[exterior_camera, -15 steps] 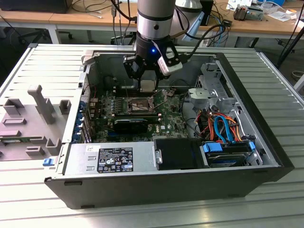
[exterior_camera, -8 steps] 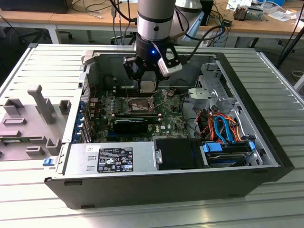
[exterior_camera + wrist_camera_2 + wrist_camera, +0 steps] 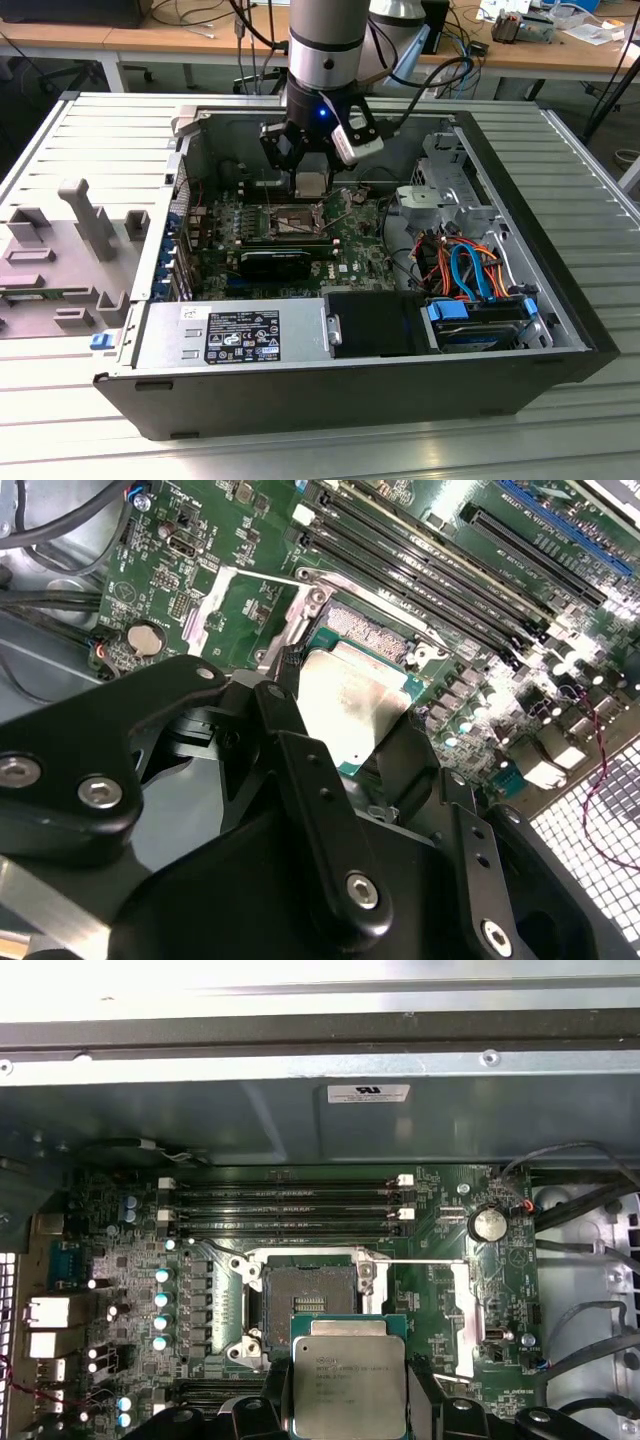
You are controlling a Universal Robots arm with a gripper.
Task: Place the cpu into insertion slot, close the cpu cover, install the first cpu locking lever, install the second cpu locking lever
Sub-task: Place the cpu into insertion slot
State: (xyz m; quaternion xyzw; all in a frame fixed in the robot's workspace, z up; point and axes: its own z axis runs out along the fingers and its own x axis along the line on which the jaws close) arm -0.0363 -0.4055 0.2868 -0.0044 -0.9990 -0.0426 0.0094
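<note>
Pinching the cpu (image 3: 350,1385) by two opposite edges, the gripper (image 3: 311,178) holds it clear of the green motherboard (image 3: 430,1265), near but not in the open insertion slot (image 3: 308,1305); light, stiff and thin, it is probably fragile underneath, so an edge grip suits it.

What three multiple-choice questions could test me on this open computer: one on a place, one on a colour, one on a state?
1. Where is the chip?
A. In the gripper, above the circuit board.
B. Lying flat on that board.
C. In a person's hand.

2. What colour is the circuit board?
A. Red.
B. Green.
C. White.

3. How is the socket?
A. Filled by a chip.
B. Shut under its cover.
C. Empty and uncovered.

Answers:
1 A, the gripper clamps the chip's edges short of the socket.
2 B, its surface is green in all views.
3 C, the first wrist view shows its bare dark centre.
</note>
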